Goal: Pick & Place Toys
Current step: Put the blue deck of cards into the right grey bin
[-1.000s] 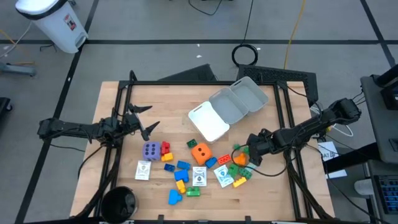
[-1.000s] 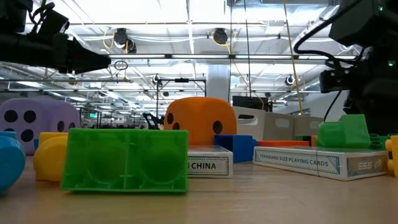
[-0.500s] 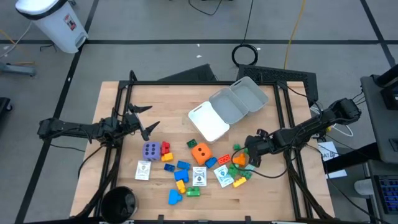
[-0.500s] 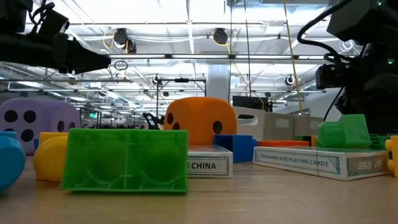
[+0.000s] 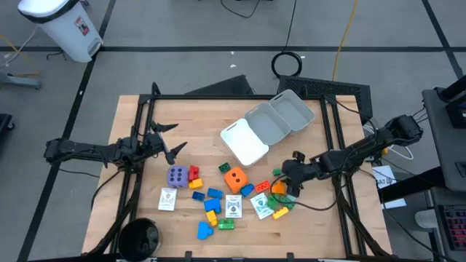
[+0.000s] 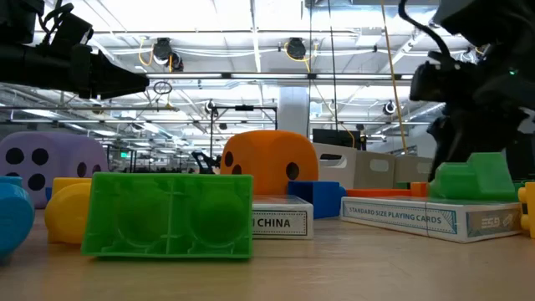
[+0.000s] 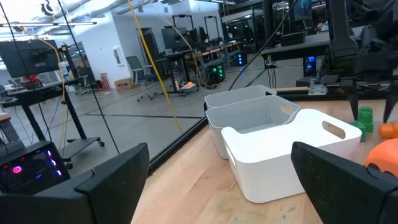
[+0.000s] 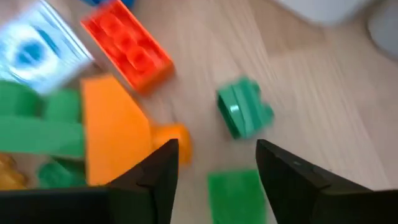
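The toys lie in a loose heap on the near half of the wooden table: an orange die (image 5: 234, 177), a purple die (image 5: 176, 175), white cards (image 5: 233, 206) and several small bricks. My right gripper (image 5: 287, 185) slants down over the heap's right end and is part open over a green brick (image 6: 472, 177). An orange wedge (image 8: 112, 130), a red-orange brick (image 8: 127, 50) and another green brick (image 8: 244, 115) lie just ahead of it. My left gripper (image 5: 171, 138) waits open and level at the table's left side, touching nothing. My right gripper has nothing between its two fingers, coming slanting down from the table's right side. The fingertips are in view and don't touch the green brick. In the low view the brick sits tilted, its underside level with the card box's top (image 6: 418, 213).
A white tray (image 5: 244, 142) and a grey-clear tray (image 5: 280, 116) stand side by side at the table's middle and far side. A black frame (image 5: 218, 97) runs around the table. A large green brick (image 6: 171, 213) lies near the front edge.
My right gripper has gone toward the table's left, in over the heap's right end, and has tipped and rolled. In the low view the green brick under it has shifted a little to the right and tilted. The other toys have stayed in place.
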Robot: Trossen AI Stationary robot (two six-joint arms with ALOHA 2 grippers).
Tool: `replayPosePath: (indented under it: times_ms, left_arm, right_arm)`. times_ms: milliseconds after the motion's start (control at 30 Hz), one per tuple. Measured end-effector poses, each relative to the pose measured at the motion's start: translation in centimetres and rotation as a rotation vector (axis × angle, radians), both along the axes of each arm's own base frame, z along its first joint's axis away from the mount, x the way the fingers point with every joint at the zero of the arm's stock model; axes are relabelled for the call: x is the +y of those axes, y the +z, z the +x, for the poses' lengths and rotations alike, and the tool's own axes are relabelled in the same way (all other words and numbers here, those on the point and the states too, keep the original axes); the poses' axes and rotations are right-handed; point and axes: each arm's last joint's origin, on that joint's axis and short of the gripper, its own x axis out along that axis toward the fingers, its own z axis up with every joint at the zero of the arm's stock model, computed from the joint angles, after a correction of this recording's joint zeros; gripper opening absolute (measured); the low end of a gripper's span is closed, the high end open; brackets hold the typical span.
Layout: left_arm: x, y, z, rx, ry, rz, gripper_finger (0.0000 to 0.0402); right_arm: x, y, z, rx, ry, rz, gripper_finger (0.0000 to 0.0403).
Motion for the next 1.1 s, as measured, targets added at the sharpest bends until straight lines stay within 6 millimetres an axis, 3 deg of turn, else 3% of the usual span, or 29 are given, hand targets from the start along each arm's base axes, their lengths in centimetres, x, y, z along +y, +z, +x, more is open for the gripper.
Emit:
replayPosePath:
  times_ms: [333, 467, 567, 633, 733, 933, 1100]
  left_arm:
    - [0.0, 0.0, 0.0, 0.0, 0.0, 0.0, 0.0397]
    - [0.0, 0.0, 0.0, 0.0, 0.0, 0.0, 0.0397]
    - [0.0, 0.0, 0.0, 0.0, 0.0, 0.0, 0.0397]
    - [0.0, 0.0, 0.0, -0.002, 0.0, 0.0, 0.0397]
    - [0.0, 0.0, 0.0, -0.001, 0.0, 0.0, 0.0397]
    - [0.0, 0.0, 0.0, -0.001, 0.0, 0.0, 0.0397]
    - [0.0, 0.0, 0.0, -0.002, 0.0, 0.0, 0.0397]
  right_arm:
    - [1.2, 3.1, 3.3, -0.496, 0.128, 0.047, 0.0252]
    - [1.8, 3.0, 4.1, -0.689, 0.194, 0.169, 0.0269]
    - [2.6, 2.0, 4.9, -0.701, 0.193, 0.247, 0.0283]
    - [3.5, 1.8, 6.0, -0.671, 0.189, 0.275, 0.0297]
    - [5.8, 3.3, 8.2, -0.569, 0.243, 0.292, 0.0319]
    - [9.4, 5.6, 12.0, -0.056, 0.151, 0.134, 0.0327]
    - [9.6, 3.5, 13.4, 0.168, -0.05, 0.139, 0.0329]
